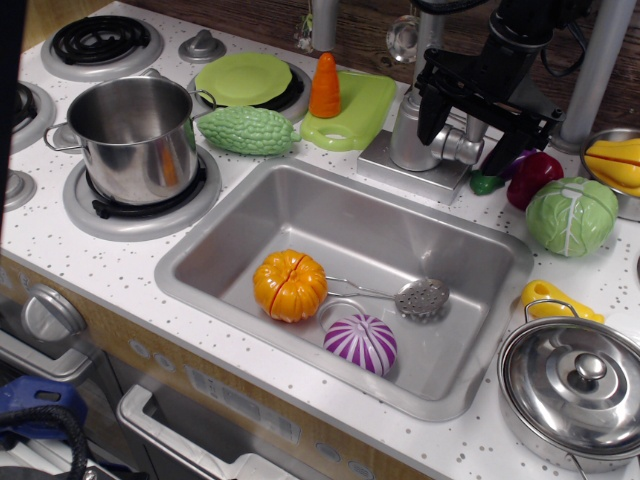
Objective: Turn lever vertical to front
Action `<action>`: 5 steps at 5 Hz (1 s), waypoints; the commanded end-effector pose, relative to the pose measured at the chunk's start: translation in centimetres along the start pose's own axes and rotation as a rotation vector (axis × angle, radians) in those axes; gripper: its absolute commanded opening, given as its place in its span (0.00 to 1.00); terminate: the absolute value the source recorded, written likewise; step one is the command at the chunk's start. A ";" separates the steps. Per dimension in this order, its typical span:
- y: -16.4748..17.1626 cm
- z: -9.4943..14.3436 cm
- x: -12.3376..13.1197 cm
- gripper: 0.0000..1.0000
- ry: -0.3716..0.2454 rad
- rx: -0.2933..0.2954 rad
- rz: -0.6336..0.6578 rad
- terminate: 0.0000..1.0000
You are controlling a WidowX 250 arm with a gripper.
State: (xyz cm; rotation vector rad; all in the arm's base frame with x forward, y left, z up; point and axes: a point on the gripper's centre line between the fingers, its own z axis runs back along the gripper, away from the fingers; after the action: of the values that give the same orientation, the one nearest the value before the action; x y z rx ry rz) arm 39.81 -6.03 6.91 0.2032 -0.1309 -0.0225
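The white speckled counter (95,275) holds a big silver sink (250,205) in the middle. Everything else is told from the sink.

To the left of the sink a shiny pot (135,135) sits on a stove ring. Near the sink's front right corner is a pot with a lid (575,385).

Behind the sink, at its back right edge, stands the thick silver faucet column (412,125) on a square base. The black gripper (470,120) hangs right over it. The lever (458,147) is a short silver stub that sticks out from the column toward the right. The fingers are close around the lever, but they are spread apart, not squeezing it.

To the right of the sink is a green cabbage (572,215).

Inside the sink lie an orange pumpkin (290,285), a purple and white onion (362,343) and a small spoon with holes (420,296).
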 end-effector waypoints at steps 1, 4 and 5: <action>0.0 0.0 0.0 1.00 0.000 0.000 0.000 0.00; 0.9 2.7 3.7 1.00 -0.196 0.066 -0.026 0.00; 1.0 3.5 5.0 1.00 -0.215 0.060 -0.023 0.00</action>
State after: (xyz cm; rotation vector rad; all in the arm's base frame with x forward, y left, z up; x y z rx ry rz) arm 44.35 -6.43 8.92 0.2641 -0.2966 -0.0846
